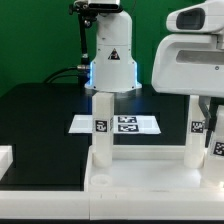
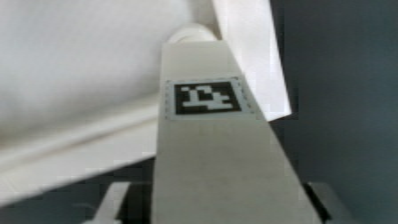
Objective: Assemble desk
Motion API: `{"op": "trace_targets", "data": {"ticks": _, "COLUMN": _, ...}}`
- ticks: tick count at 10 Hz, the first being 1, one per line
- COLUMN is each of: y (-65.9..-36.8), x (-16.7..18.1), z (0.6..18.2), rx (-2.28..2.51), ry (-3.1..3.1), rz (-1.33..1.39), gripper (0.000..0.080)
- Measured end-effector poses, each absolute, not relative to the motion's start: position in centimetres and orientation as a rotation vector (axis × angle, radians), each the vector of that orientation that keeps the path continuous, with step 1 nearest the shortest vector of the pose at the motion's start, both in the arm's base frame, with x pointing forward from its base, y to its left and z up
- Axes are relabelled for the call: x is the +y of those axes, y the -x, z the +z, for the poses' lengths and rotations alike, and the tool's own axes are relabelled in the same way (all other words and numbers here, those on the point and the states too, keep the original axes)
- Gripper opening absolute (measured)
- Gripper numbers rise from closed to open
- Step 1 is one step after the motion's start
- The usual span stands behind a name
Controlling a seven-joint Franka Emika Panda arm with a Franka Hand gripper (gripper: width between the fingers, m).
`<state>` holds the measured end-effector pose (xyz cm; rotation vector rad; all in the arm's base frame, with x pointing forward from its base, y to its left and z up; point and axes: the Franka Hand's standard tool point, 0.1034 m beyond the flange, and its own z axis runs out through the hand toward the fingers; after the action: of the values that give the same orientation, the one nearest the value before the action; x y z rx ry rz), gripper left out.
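The white desk top [image 1: 120,185] lies upside down at the front of the exterior view. A tagged white leg [image 1: 101,125] stands upright in its corner socket on the exterior view's left, and another leg [image 1: 195,130] stands on the right. My gripper [image 1: 212,112] hangs over the near right corner, around a third leg [image 1: 216,140]. In the wrist view this tagged leg [image 2: 217,110] runs between my fingers [image 2: 121,200], which sit against its two sides, and its far end meets the desk top's rim [image 2: 240,40]. My gripper [image 2: 217,205] is shut on it.
The marker board [image 1: 140,124] lies flat on the black table behind the desk top. The white robot base [image 1: 112,60], with its warning triangle, stands at the back. A white block [image 1: 4,160] sits at the left edge. A green wall is behind.
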<state>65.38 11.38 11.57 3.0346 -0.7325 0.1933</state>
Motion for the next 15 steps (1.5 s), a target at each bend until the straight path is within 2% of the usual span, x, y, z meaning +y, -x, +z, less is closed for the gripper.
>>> {"op": "trace_targets", "data": {"ticks": 3, "y": -64.4, "x": 11.3, "z": 11.7, "rx": -1.438, "ry": -2.810, "rz": 0.190, "gripper": 0.0291}}
{"op": "trace_targets", "data": {"ticks": 4, "y": -64.6, "x": 10.9, "z": 12.2, "rx": -1.618, "ry": -2.745, "rz": 0.130, "gripper": 0.0291}}
{"op": "trace_targets", "data": {"ticks": 6, "y": -64.3, "x": 10.6, "z": 11.5, "rx": -1.989, "ry": -2.567, "rz": 0.086, "gripper": 0.0291}}
{"op": "trace_targets", "data": {"ticks": 8, "y": -64.2, "x": 10.1, "z": 11.4, "rx": -2.168, "ry": -2.435, "rz": 0.050, "gripper": 0.0291}}
{"op": "trace_targets", "data": {"ticks": 11, "y": -64.0, "x": 10.3, "z": 11.3, "rx": -2.052, "ry": -2.514, "rz": 0.045, "gripper": 0.0298}}
{"op": "trace_targets", "data": {"ticks": 12, "y": -63.6, "x": 10.5, "z": 11.3, "rx": -1.819, "ry": -2.637, "rz": 0.017, "gripper": 0.0475}}
{"op": "trace_targets", "data": {"ticks": 13, "y": -63.8, "x": 10.3, "z": 11.2, "rx": -1.621, "ry": -2.771, "rz": 0.056, "gripper": 0.0610}}
{"op": "trace_targets", "data": {"ticks": 15, "y": -63.5, "x": 9.9, "z": 11.2, "rx": -1.393, "ry": -2.893, "rz": 0.088, "gripper": 0.0637}}
